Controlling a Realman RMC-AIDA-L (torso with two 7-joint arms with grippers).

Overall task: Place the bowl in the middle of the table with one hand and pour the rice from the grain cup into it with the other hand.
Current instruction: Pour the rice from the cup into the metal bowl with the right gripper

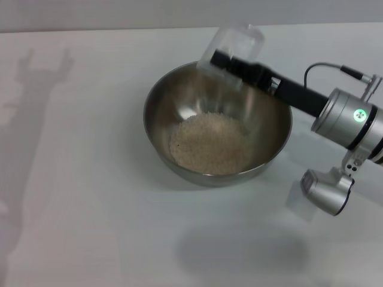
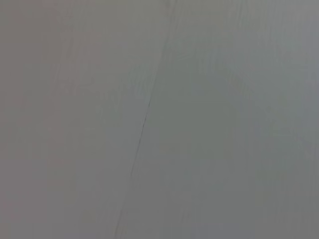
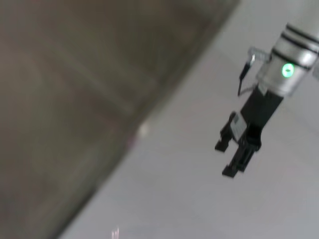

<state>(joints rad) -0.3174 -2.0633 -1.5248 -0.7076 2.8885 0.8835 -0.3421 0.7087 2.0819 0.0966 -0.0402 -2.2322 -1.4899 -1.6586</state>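
Bowl: the bowl [image 1: 217, 125] stands upright on the table [image 1: 78, 197], roughly mid-table; it serves as the landmark for the lines below.
Rice: the rice [image 1: 210, 142] lies as a loose heap on the bowl's floor, slightly toward its near side.
Grain cup: the grain cup [image 1: 231, 46] is held over the bowl's far rim, upended so its mouth faces down into the bowl; no grains can be made out inside it.
Right claw: the right claw [image 1: 220, 60] reaches in across the bowl's right rim and is clamped on the cup.
Left claw: the left claw [image 3: 230, 158] shows only in the right wrist view, hanging above bare table with its fingers spread and nothing between them; how far it is from the bowl cannot be told.
Step in hand: the tail end of the pour, by my reading, with the bowl placed and the rice mostly or wholly inside it.
Next move: probably righting the cup, lifting it off the far rim without knocking the bowl, then setting it on the table beside the bowl.
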